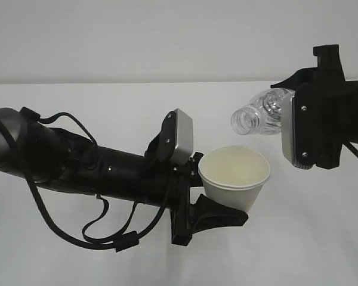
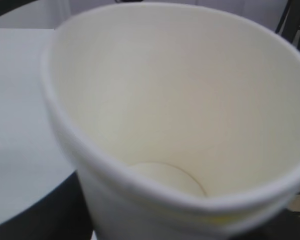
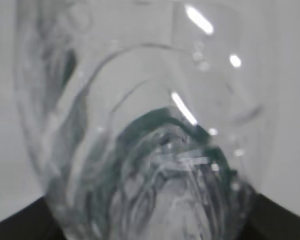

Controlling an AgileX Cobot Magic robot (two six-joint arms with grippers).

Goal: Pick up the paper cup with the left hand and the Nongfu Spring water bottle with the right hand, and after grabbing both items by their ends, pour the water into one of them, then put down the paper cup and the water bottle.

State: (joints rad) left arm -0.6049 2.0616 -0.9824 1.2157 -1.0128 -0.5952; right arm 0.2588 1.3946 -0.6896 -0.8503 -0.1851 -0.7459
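The left hand reached in from the left over the white surface, its gripper clamped on the lower part of the paper cup, which sat raised and tilted, mouth up. The right hand came from the right, its gripper hidden behind the grey plate yet holding the Nongfu Spring water bottle. The bottle lay nearly level, its open neck just above the cup's rim and not touching it.
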